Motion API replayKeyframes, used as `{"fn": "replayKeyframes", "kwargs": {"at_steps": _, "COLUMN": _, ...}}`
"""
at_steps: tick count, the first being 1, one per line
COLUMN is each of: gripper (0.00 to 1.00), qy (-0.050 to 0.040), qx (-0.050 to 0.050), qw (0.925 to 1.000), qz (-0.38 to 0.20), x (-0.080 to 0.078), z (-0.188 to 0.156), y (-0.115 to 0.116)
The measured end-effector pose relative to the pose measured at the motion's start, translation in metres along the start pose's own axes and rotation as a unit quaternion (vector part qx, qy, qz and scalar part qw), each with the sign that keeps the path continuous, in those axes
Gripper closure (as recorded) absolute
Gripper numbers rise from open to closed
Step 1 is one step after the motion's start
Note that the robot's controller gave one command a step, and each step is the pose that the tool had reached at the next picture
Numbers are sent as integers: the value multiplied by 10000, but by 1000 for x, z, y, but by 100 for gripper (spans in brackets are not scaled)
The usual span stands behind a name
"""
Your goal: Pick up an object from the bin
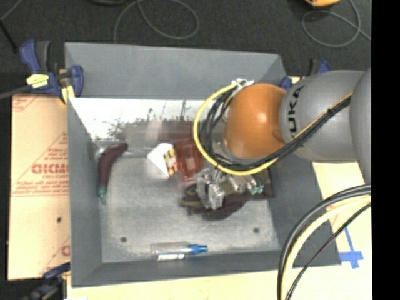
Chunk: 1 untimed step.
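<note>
My gripper (210,194) is low in the middle-right of the bin, under the orange wrist cover. It sits right over a dark brown, flat, curved thing (215,210) on the bin floor, and seems to touch its top. A reddish see-through piece (188,158) lies just up and left of the gripper, partly hidden by the arm. A small white box with yellow and red print (162,158) sits beside that piece, to its left.
A dark purple eggplant-shaped thing with a green tip (106,166) lies along the left wall. A small clear bottle with a blue cap (180,250) rests near the front wall. The arm covers the bin's right side.
</note>
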State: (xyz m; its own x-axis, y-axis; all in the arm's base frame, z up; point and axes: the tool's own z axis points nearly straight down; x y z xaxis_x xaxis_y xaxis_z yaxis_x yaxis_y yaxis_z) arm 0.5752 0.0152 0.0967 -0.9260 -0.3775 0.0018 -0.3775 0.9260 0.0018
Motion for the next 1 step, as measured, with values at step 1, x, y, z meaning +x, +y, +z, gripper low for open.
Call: {"fn": "replayKeyframes", "kwargs": {"at_steps": 1, "gripper": 0, "qy": 26, "qx": -17, "qw": 10000, "qz": -3, "x": 2, "z": 1, "y": 2}}
